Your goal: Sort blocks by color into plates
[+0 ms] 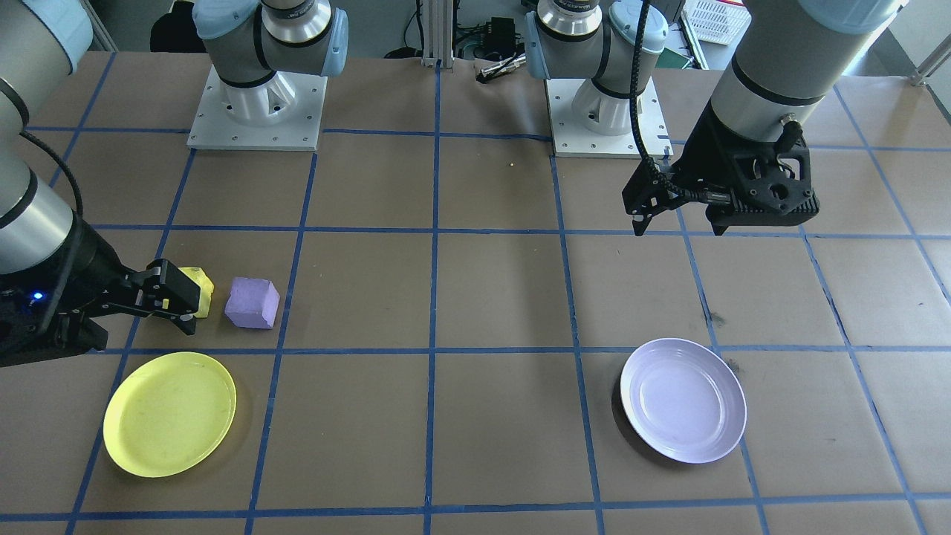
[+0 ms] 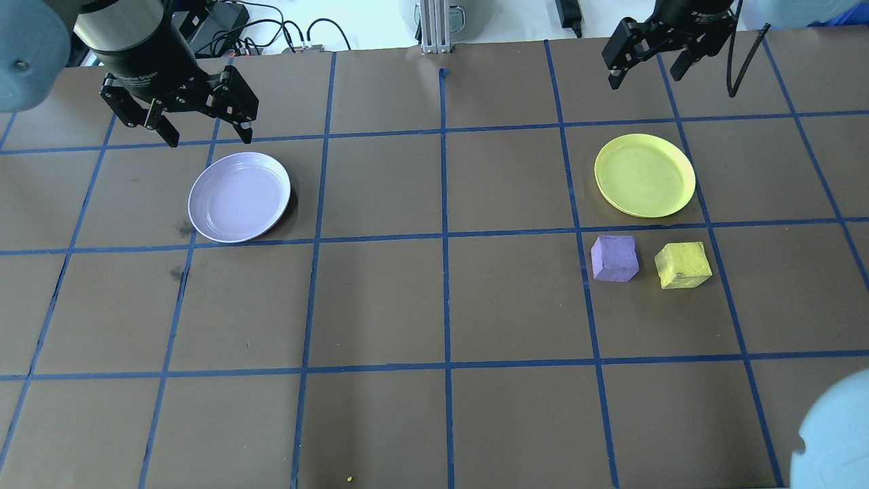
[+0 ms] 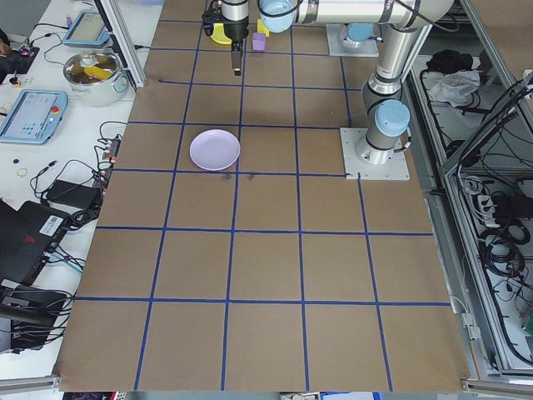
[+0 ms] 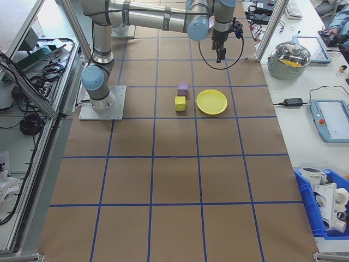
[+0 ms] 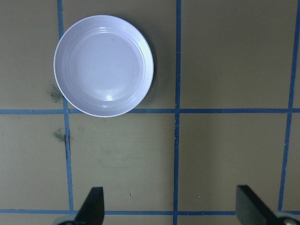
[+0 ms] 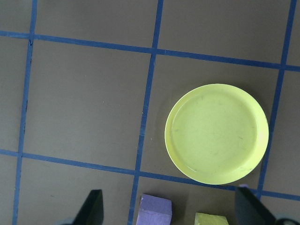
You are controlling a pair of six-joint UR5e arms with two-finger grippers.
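Note:
The light purple block (image 2: 614, 258) and the yellow block (image 2: 683, 265) sit side by side on the table, just in front of the bright yellow plate (image 2: 645, 175). The pale lavender plate (image 2: 239, 197) lies far off on the other half, with nothing in it. My right gripper (image 2: 645, 78) hangs open above the table beyond the yellow plate (image 6: 217, 133). Its wrist view catches the tops of the purple block (image 6: 155, 211) and the yellow block (image 6: 211, 219). My left gripper (image 2: 209, 139) hangs open beyond the lavender plate (image 5: 103, 65). Neither gripper holds anything.
Brown paper with a blue tape grid covers the table. The two arm bases (image 1: 256, 111) (image 1: 605, 111) stand on white plates at the robot's edge. A side bench with a pot (image 4: 293, 57) and tablets runs along the far side.

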